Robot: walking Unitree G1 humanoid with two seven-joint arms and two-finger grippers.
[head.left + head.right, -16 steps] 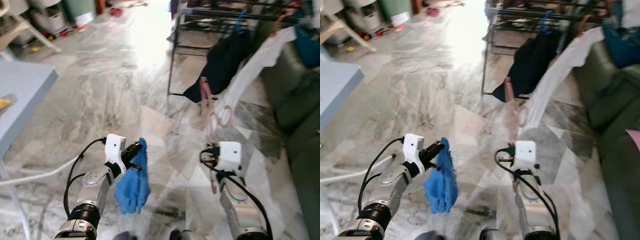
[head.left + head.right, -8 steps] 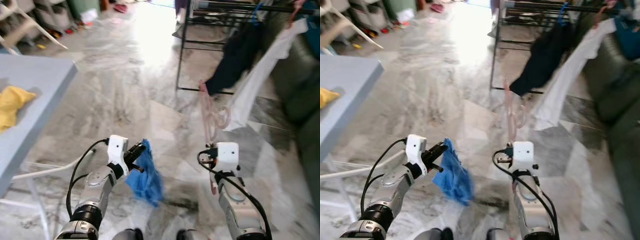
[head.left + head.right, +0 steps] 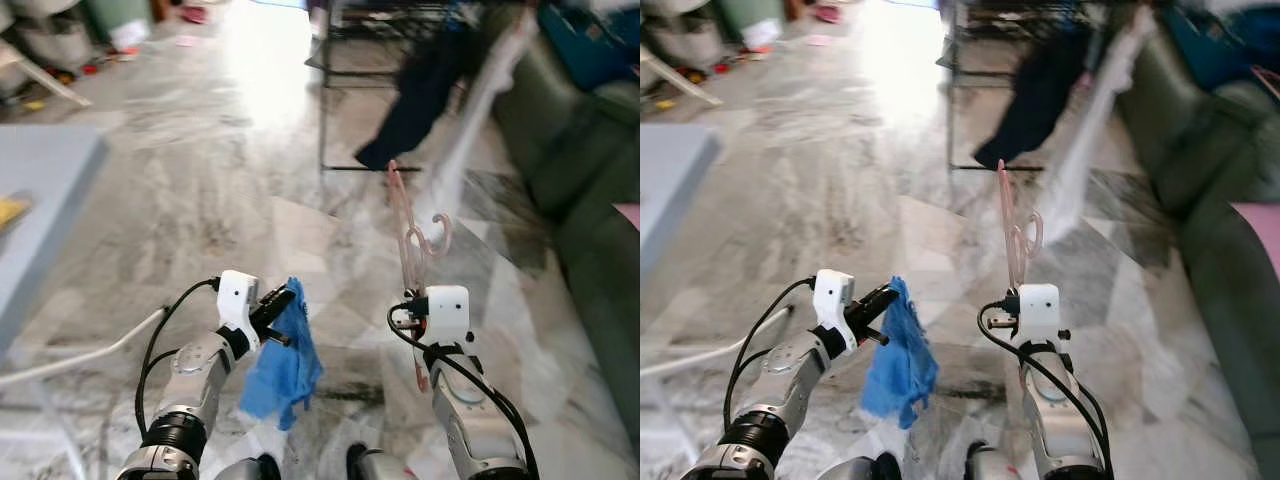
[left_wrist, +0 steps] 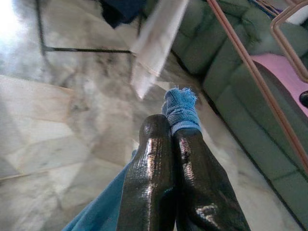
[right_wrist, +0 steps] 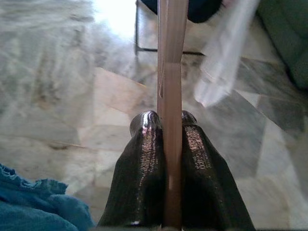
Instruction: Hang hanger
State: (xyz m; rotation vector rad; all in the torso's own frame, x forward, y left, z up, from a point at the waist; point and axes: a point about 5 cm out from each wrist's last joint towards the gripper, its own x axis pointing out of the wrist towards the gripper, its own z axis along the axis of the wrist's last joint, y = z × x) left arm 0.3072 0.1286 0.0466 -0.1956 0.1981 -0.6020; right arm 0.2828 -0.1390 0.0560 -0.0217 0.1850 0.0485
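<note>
Swings back right against half a second ago, the grey table edge sliding almost out of frame and the drying rack (image 3: 400, 30) sitting higher and blurred: camera shift, not objects; carries the pink hanger (image 3: 412, 245) upright as before, long axis rising straight out of the right gripper (image 5: 166, 130), fingers clamped on its thin, smooth plastic bar, hook at top; lies ahead and slightly left of that hanger, well apart, the rack's dark metal rail, so nearer the right arm; pinches a limp, crumpled blue cloth (image 3: 285, 365) in the left gripper (image 4: 169, 132), fingers together on it; shows glossy veined marble floor (image 3: 200, 180), dark garment (image 3: 410, 100), green sofa (image 3: 585, 190).
</note>
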